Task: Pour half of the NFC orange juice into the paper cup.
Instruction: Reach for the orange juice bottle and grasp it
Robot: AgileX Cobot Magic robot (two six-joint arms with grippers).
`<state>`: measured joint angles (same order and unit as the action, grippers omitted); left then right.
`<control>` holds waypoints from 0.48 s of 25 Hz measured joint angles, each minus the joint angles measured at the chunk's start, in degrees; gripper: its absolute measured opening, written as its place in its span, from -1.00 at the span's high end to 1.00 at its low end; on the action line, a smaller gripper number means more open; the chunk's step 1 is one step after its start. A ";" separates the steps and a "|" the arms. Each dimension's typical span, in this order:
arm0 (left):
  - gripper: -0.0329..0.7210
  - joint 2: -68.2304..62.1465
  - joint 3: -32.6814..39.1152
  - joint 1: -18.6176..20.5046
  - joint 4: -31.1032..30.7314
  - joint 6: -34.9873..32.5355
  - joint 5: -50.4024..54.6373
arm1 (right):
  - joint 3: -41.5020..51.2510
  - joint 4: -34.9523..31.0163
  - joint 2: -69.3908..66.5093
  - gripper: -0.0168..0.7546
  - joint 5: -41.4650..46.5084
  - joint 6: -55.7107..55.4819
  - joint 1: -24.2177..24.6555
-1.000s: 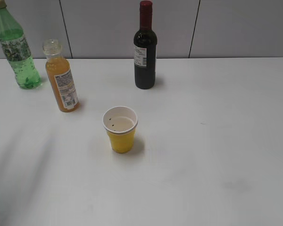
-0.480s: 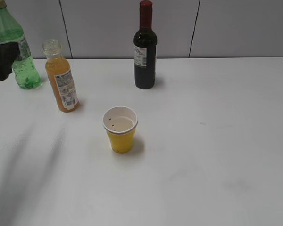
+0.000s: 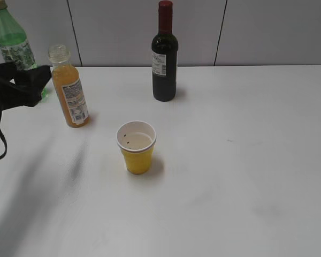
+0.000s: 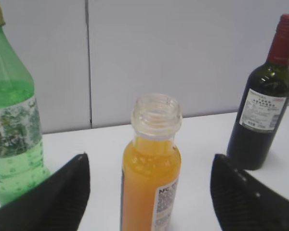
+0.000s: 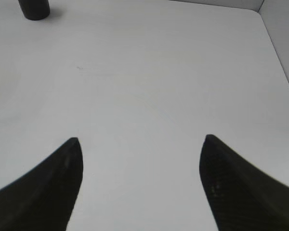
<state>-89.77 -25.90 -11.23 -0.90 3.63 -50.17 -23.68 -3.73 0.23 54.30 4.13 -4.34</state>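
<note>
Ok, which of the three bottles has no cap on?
The NFC orange juice, the small clear bottle of orange liquid. Its wide neck is open, while the green bottle and the dark wine bottle are capped.

**Juice bottle and cup on the table**

The NFC orange juice (image 3: 69, 90) is a small clear bottle, upright and uncapped, nearly full of orange liquid, with a white barcode label. The paper cup (image 3: 136, 146) is yellow with a white rim, upright, standing apart at 4 o'clock from the bottle.
</note>
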 joint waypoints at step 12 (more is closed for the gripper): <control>-0.86 -13.47 -0.12 0.92 -3.33 0.90 -11.53 | 0.00 -0.05 0.00 -0.53 0.00 0.00 0.00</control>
<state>-103.24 -26.02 -10.30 -4.22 4.53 -61.70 -23.68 -3.78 0.23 54.30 4.13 -4.34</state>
